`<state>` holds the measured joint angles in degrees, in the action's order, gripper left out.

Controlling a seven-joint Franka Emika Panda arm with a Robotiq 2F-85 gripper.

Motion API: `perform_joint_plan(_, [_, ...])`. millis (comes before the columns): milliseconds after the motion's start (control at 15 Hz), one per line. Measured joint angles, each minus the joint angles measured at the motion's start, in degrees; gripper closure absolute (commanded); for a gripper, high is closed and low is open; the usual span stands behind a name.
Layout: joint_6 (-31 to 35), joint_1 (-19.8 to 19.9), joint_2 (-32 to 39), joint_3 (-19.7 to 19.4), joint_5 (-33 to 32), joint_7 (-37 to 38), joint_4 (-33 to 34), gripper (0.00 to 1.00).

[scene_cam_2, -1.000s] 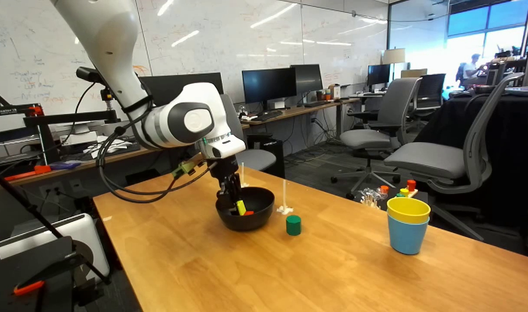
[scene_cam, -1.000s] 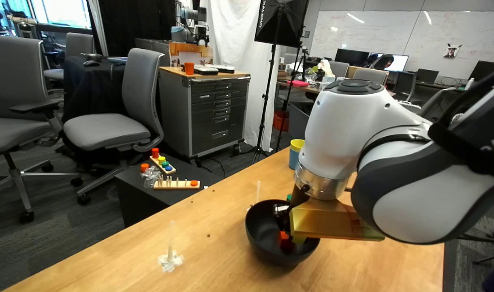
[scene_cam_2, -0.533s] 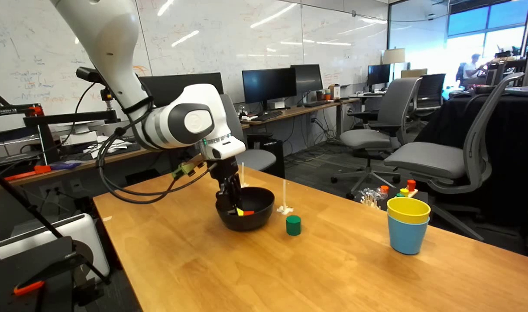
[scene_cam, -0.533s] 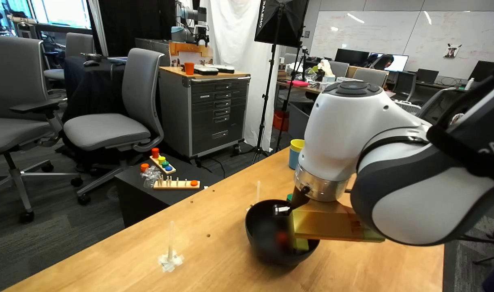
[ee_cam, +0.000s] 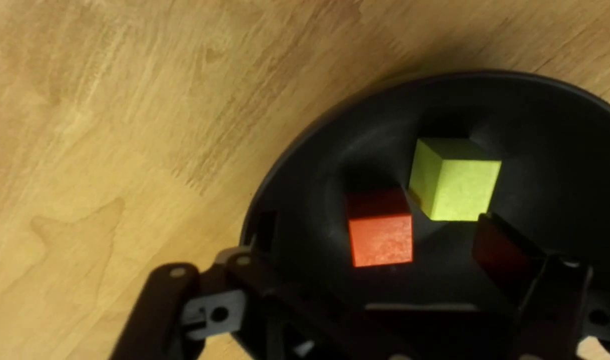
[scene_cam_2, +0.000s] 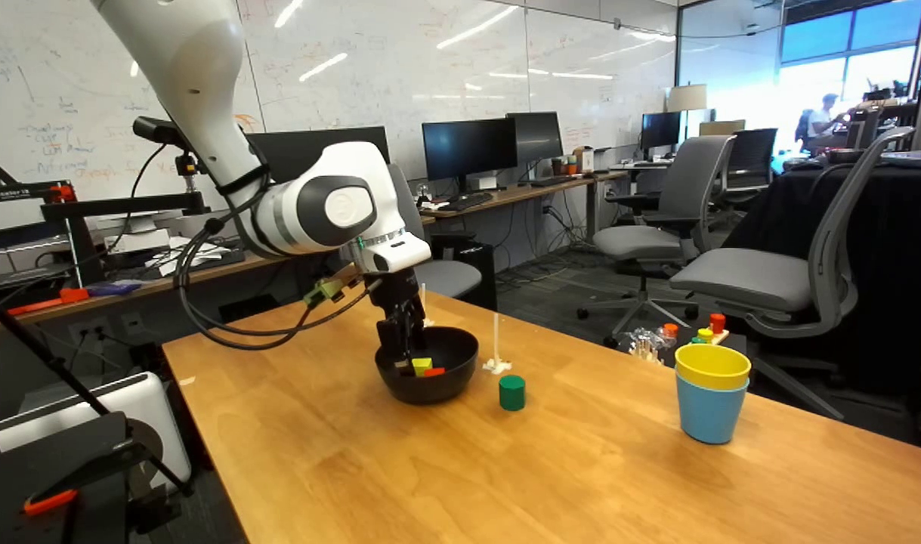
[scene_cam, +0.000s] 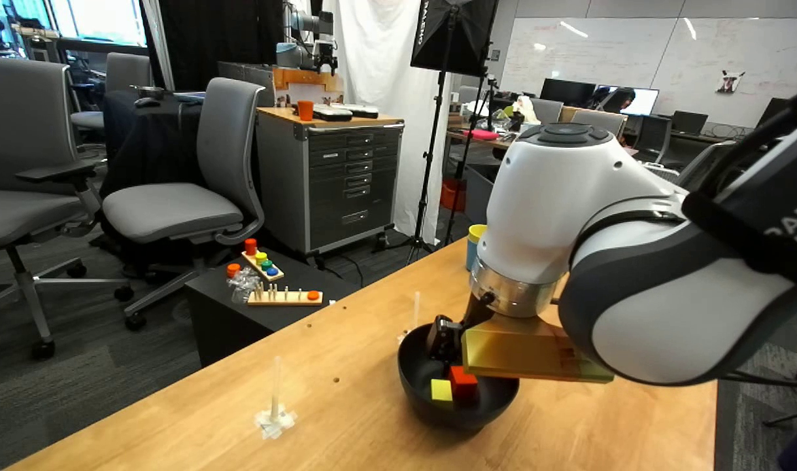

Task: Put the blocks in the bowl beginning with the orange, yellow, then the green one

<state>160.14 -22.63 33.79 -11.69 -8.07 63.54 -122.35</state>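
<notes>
An orange-red block (ee_cam: 382, 241) is seen just right of center in the wrist view, with a yellow block (ee_cam: 465, 191) set just beside it to the upper right, both contained in a black bowl (ee_cam: 560, 127). The gripper (ee_cam: 377, 224) is framed along the bottom of the same view, its jaws set wide apart. In an exterior view, a green block (scene_cam_2: 512, 394) is shown on the wooden table (scene_cam_2: 581, 476) at lower center, near the black bowl, and a yellow cup (scene_cam_2: 712, 368) is pictured nested in a blue cup (scene_cam_2: 709, 414) at right.
</notes>
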Motion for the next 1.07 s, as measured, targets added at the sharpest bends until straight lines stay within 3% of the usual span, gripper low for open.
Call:
perform_joint_plan(667, [-0.34,1.31,-5.98,-0.25,0.89,0.15,0.63,0.0])
perform_joint_plan(1067, [0.11,1.17,-8.43,-7.4,-2.91,7.47,0.79,0.0])
